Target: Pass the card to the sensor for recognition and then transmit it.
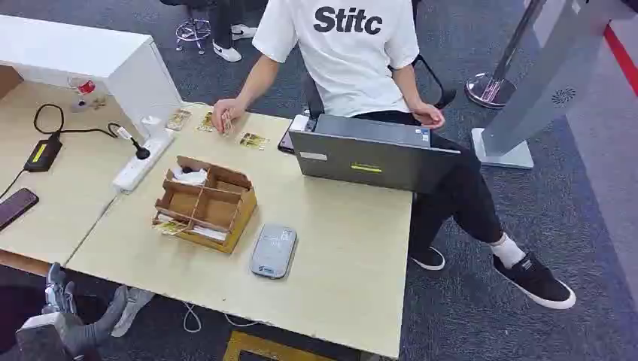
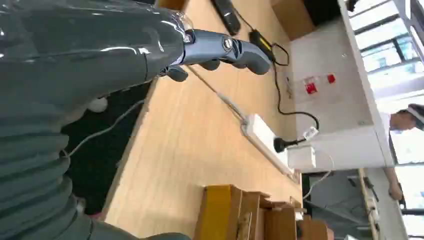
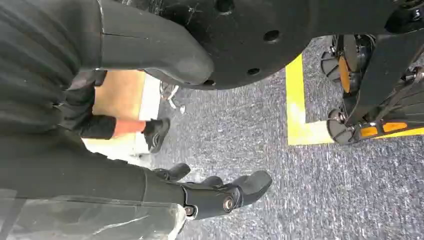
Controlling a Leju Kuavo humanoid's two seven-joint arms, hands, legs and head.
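Observation:
Several patterned cards [image 1: 253, 141] lie on the far side of the wooden table [image 1: 338, 256], where a seated person's hand [image 1: 226, 118] rests on them. More cards [image 1: 171, 226] sit in a front compartment of the cardboard organiser [image 1: 205, 203]. The grey sensor pad [image 1: 273, 250] lies flat just right of that box. My left hand [image 1: 75, 320] hangs low off the table's near-left corner, holding nothing; in the left wrist view its fingers [image 2: 225, 49] stretch out beside the table edge. My right hand [image 3: 220, 192] hangs over the grey carpet, fingers apart and empty.
A grey laptop [image 1: 372, 158] stands at the far right of the table in front of the person in a white shirt [image 1: 346, 45]. A white power strip [image 1: 143, 162], a black adapter [image 1: 44, 153] and a phone [image 1: 16, 207] lie to the left. A white cabinet [image 1: 98, 56] stands behind.

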